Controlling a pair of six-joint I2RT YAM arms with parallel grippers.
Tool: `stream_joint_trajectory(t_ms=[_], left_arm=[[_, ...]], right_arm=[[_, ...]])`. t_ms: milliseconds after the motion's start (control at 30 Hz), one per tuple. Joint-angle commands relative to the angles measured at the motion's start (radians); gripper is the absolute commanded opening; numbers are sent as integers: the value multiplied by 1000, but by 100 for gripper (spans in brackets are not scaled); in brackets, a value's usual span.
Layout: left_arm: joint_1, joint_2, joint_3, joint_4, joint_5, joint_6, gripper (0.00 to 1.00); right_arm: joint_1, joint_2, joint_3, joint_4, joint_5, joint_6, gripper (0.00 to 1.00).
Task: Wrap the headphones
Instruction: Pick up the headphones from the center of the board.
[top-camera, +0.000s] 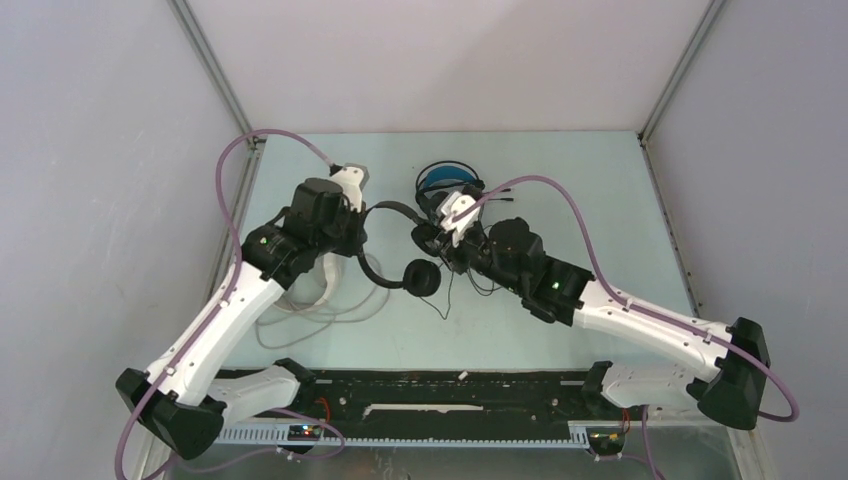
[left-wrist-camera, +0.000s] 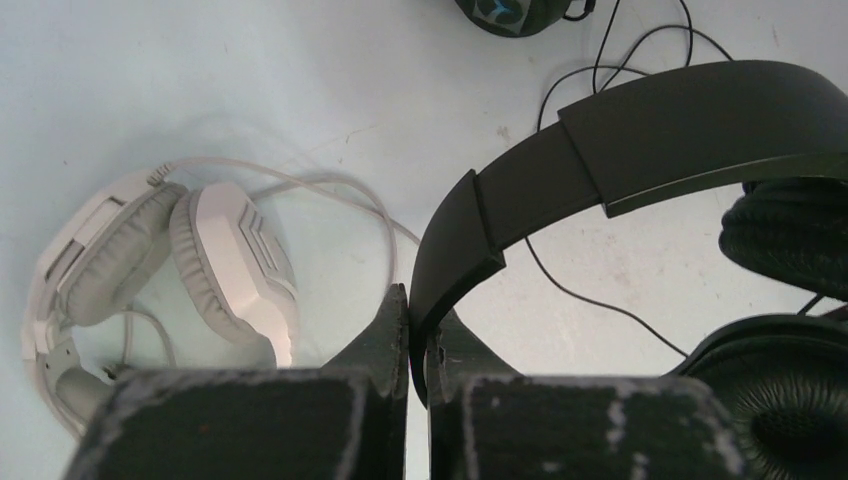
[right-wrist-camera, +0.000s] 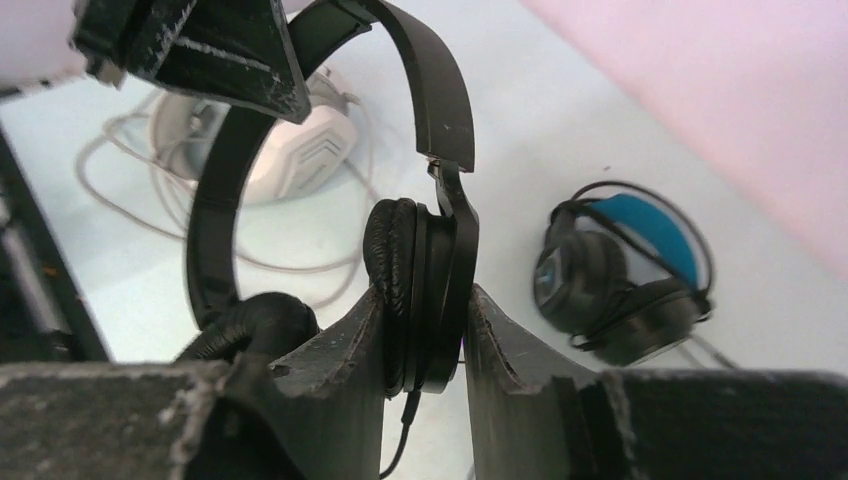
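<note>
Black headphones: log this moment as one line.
held: black headphones | left gripper: shut on headband | right gripper: shut on earcup | white headphones, blue-band headphones: not gripped

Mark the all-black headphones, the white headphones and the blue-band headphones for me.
all-black headphones (left-wrist-camera: 650, 140): left wrist view, on the headband.
white headphones (left-wrist-camera: 238, 262): left wrist view, on an ear cup.
blue-band headphones (right-wrist-camera: 645, 225): right wrist view, on the blue headband.

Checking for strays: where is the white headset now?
The white headset lies left of centre in the top view, partly under the left arm, beside the gripped black headset.
</note>
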Motion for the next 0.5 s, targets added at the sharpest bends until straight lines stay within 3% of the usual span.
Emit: stream_joint_trajectory(t_ms=[0, 67, 167, 267, 367, 467], left_arm=[[4, 28, 125, -52, 64, -85, 0], [4, 46, 128, -75, 35, -86, 0], [8, 46, 107, -42, -8, -98, 0], [9, 59, 142, -49, -12, -95, 0], [10, 82, 174, -54, -50, -94, 0], [10, 101, 181, -35, -36, -97, 0]], right_arm=[[50, 16, -38, 93, 126, -315, 30], [56, 26, -41, 123, 148, -311, 34], [55, 0, -42, 130, 122, -239, 60], [36, -69, -43, 59, 55, -169, 74], [-15, -169, -86, 22, -62, -143, 97], [-38, -278, -150, 37, -100, -112, 100]])
